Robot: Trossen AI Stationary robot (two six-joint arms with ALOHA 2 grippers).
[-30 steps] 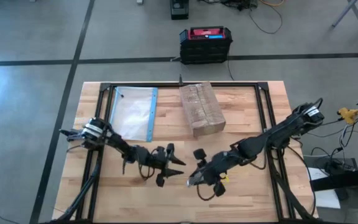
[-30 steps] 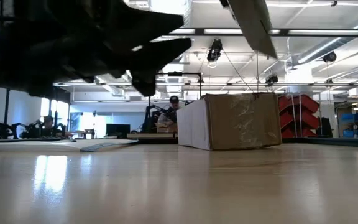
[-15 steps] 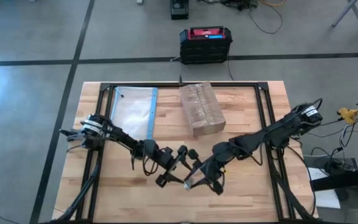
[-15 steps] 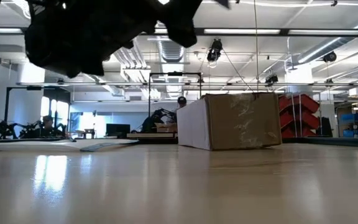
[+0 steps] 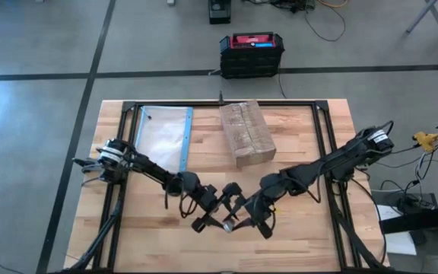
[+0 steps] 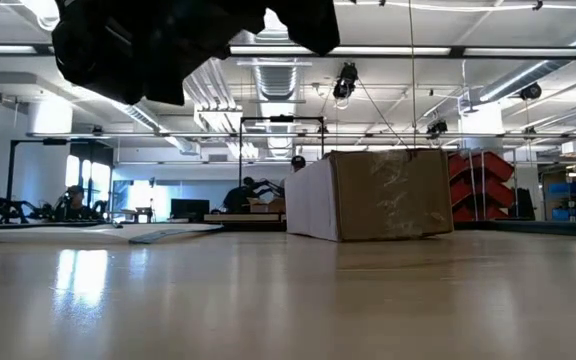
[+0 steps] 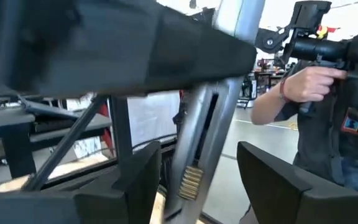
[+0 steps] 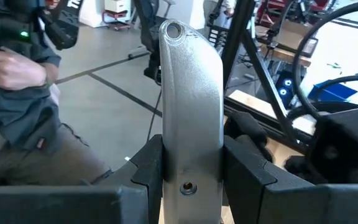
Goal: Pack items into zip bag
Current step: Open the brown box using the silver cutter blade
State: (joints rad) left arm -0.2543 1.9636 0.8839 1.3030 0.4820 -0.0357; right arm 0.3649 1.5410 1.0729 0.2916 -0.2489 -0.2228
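The right gripper (image 5: 238, 223) clamps a grey tool (image 8: 190, 106) near the bench's front edge. The left gripper (image 5: 217, 215) stands open around its tip. The bag (image 5: 163, 138) lies flat at the back-left corner.

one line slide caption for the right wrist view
Right gripper clamps a slim grey tool; a person stands beyond the table.

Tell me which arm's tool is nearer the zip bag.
Left. The left tool is below-right of the zip bag; the right tool, gripping a grey metal piece, sits slightly farther right.
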